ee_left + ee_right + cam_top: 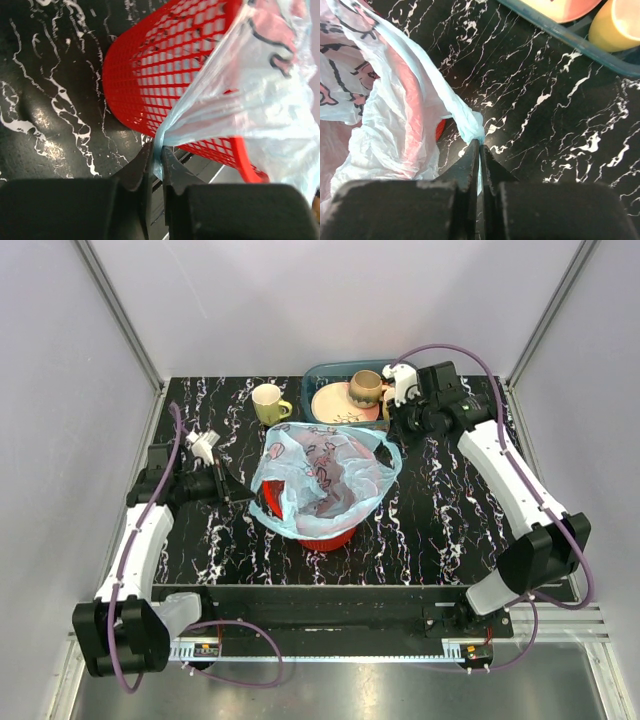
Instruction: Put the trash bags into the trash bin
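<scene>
1. One trash bag [325, 475] lies draped over the trash bin [322, 537], its mouth spread wider than the rim, between both hands.
2. Left hand [157, 152] is clamped on one bag edge; right hand [480, 145] pinches the opposite corner.
3. Risk: pulling sideways may tip the light bin or tear thin film.
4. Beyond the right hand, a teal tray [312, 375] holds a plate [338, 405] and cup [365, 388].
</scene>
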{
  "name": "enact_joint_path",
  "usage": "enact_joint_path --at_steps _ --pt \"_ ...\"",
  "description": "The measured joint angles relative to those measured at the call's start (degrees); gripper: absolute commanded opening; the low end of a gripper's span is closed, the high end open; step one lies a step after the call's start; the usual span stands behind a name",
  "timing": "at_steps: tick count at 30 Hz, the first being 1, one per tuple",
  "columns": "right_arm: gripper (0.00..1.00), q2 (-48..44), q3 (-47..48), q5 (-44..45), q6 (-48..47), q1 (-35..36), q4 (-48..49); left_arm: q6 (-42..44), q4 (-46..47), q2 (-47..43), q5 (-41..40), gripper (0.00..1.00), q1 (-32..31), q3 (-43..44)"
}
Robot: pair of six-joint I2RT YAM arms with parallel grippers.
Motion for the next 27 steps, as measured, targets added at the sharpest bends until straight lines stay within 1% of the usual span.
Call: enact_joint_path --at_steps 1,4,8,17,27 --pt "0.00 0.33 -0.44 -0.15 -0.24 0.00 0.00 0.04 0.09 0.52 -0.66 0.07 0.00 -0.24" --pt "0.00 1.36 -2.12 -0.50 -0.50 -0.02 0.50 0.15 0.15 3.37 -3.02 0.03 -0.02 -1.07" --pt "0.00 2.34 -4.85 -0.61 -0.46 -0.02 1.22 -0.20 1.16 7.32 -5.73 0.01 -0.31 -2.19" --pt "0.00 3.87 -10.23 -1.86 0.92 -0.02 5.86 -1.18 5.70 12.04 -9.07 0.00 -3.08 -2.91" --pt "0.00 7.48 -14.12 -2.97 3.93 0.00 10.58 -1.40 9.70 20.26 -11.30 0.00 -5.31 -3.23"
